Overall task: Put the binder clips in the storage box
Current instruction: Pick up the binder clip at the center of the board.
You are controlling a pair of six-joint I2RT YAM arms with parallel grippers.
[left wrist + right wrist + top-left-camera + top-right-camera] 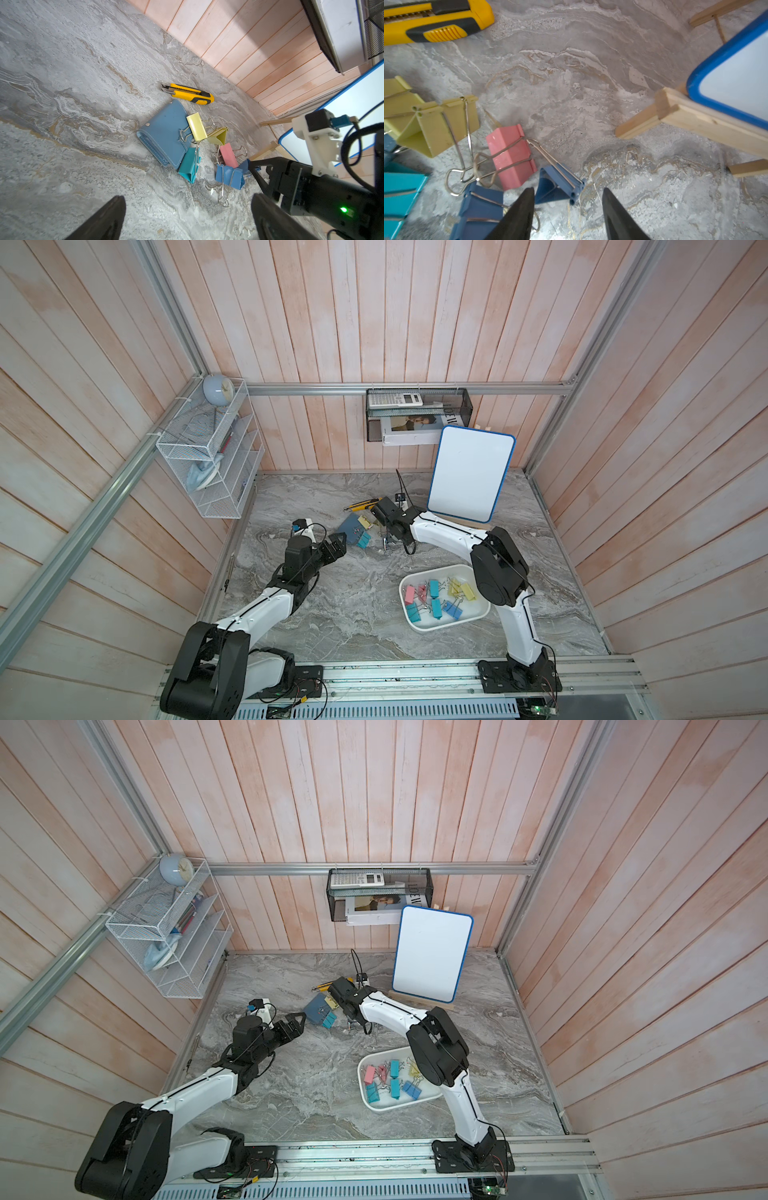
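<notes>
Right claw parted at blue binder clip | book reads LOEW

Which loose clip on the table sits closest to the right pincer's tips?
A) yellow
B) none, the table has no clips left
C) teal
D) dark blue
D: in the right wrist view a dark blue clip lies right beside one tip of the open right pincer, while the yellow clip and the teal clip lie farther off.
</notes>
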